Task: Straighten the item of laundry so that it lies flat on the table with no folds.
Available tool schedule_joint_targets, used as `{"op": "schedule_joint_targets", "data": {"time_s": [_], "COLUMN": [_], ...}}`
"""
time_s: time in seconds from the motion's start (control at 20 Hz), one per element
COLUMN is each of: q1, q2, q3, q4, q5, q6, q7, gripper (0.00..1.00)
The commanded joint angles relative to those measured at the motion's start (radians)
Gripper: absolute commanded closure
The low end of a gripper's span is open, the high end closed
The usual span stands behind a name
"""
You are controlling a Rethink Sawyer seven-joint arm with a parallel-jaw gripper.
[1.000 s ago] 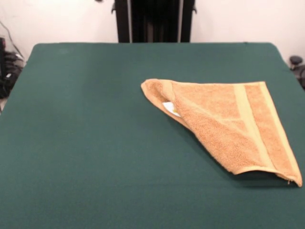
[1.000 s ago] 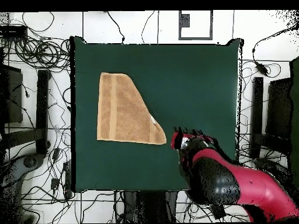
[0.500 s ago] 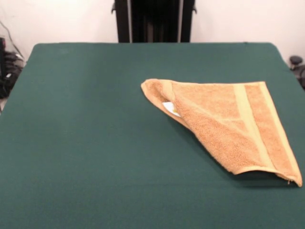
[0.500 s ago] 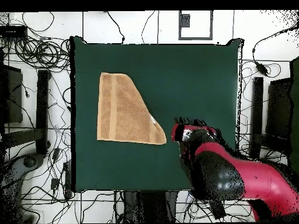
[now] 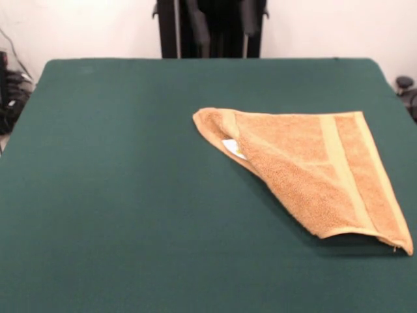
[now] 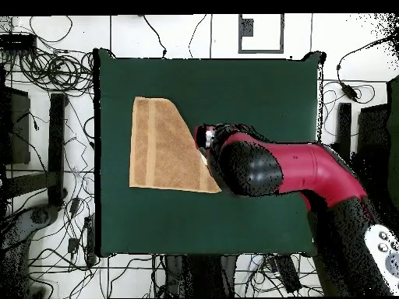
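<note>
The tan-orange towel point(image 5: 313, 169) lies on the right half of the green table point(image 5: 117, 182). It is folded over on a diagonal into a rough triangle, with its white label point(image 5: 233, 148) showing at the fold's edge. In the overhead view the towel point(image 6: 160, 152) lies on the left part of the table point(image 6: 257, 93). The red and black arm point(image 6: 265, 165) reaches across the table, its end above the towel's folded diagonal edge. In the front view my gripper point(image 5: 223, 23) shows only as two dark fingertips point(image 5: 199, 26) at the top edge, spread apart, empty, high above the table.
The black pedestal point(image 5: 168, 29) stands behind the table's far edge. Dark equipment point(image 5: 10, 91) sits off the table's left side. Cables point(image 6: 54, 70) cover the floor around the table in the overhead view.
The arm has moved a short way over the table, from beside the towel's corner to the towel's folded edge. The fingertips have come into the front view. The towel has not moved.
</note>
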Motion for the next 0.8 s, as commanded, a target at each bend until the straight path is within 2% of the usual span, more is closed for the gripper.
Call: {"op": "schedule_joint_targets", "data": {"time_s": [0.05, 0.2, 0.35, 0.6, 0.8], "q1": [0.096, 0.046, 0.028, 0.076, 0.133], "q2": [0.087, -0.022, -0.058, -0.076, -0.094], "q3": [-0.102, -0.098, -0.099, -0.160, -0.230], "q4": [-0.173, 0.045, 0.175, 0.235, 0.240], "q5": [-0.022, -0.017, -0.047, -0.100, -0.111], "q6": [0.163, 0.074, -0.047, -0.157, -0.180], "q7": [0.049, 0.079, 0.109, 0.159, 0.186], "gripper": [0.00, 0.00, 0.00, 0.00, 0.00]}}
